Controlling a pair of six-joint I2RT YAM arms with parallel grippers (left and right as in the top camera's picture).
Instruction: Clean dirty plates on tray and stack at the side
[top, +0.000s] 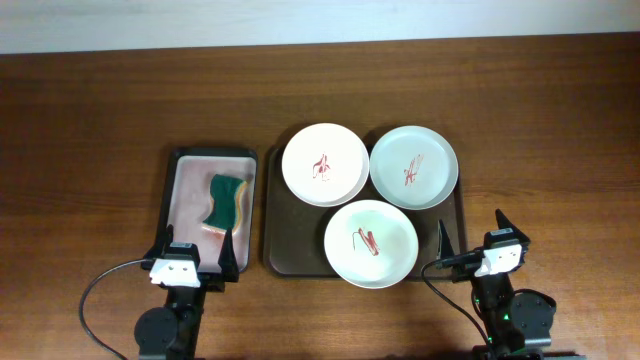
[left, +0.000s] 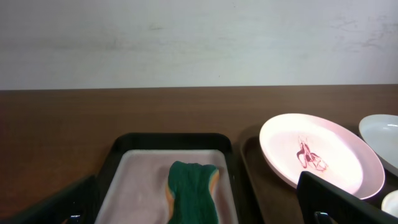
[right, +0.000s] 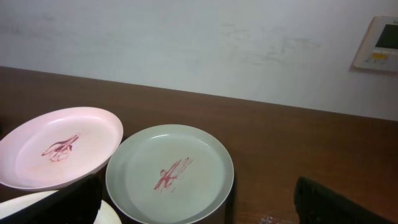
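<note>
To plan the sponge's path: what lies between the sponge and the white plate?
Overhead view: only the small tray's black rim and the brown tray's left rim lie between the sponge and the white plate.

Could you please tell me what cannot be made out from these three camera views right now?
Left wrist view: the sponge's near end is cut off by the bottom edge.
Right wrist view: the front white plate is mostly cut off by the bottom edge.
Right wrist view: the wall panel is cut by the right edge, its display too small to read.
Overhead: the brown tray's floor is largely covered by the plates.
</note>
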